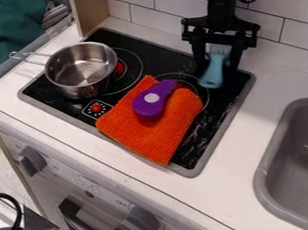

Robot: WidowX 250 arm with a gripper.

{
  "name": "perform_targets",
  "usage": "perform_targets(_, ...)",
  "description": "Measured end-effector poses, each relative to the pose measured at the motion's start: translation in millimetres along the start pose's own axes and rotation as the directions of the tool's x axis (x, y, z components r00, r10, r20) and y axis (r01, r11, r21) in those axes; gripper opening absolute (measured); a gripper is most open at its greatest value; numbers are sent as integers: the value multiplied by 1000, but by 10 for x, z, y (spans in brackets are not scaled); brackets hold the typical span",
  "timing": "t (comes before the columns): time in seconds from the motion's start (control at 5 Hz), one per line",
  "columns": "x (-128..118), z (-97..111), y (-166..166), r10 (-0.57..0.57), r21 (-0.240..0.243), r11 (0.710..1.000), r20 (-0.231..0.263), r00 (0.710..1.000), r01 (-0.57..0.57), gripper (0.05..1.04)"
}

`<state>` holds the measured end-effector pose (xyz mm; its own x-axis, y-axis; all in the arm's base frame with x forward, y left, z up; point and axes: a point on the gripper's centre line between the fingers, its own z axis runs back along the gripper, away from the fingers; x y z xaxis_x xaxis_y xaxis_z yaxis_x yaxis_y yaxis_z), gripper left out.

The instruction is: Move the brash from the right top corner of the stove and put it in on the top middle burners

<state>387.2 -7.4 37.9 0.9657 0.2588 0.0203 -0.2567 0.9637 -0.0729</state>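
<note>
A white counter (243, 142) runs across the view, with a black, grey-rimmed stove (214, 120) set into it and a grey sink (262, 178) at the right. The black arm comes in from the top edge, and its gripper (216, 75) hangs at the stove's right top corner, around the brush; whether it is gripping the brush or merely surrounding it, I cannot tell. An orange cloth (160, 144) lies on the right part of the stove, overlapping part of a burner ring and reaching the front rim. On the stove's left part stands a metal pot (81, 87), its handle pointing left past the stove's edge. The light blue brush (214, 74) is at the right top corner, bristles toward the tiled wall and narrower end toward the front, just beside the cloth. A purple toy (148, 106) with a pale round spot rests on the cloth. Smallest is a red dial (97, 107) in a square panel between pot and cloth.
</note>
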Motion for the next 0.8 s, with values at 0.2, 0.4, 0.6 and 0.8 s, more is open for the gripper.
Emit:
perform_targets(0.2,2,-1,-2,-11,2,1000,5,1000,11,380)
perform_targets(0.4,5,26,-35,-41,22,999,14,999,41,310)
perform_targets(0.6,-22,50,-83,-82,45,996,20,996,81,310)
perform_targets(0.8,-44,215,-108,-119,53,992,45,992,116,309)
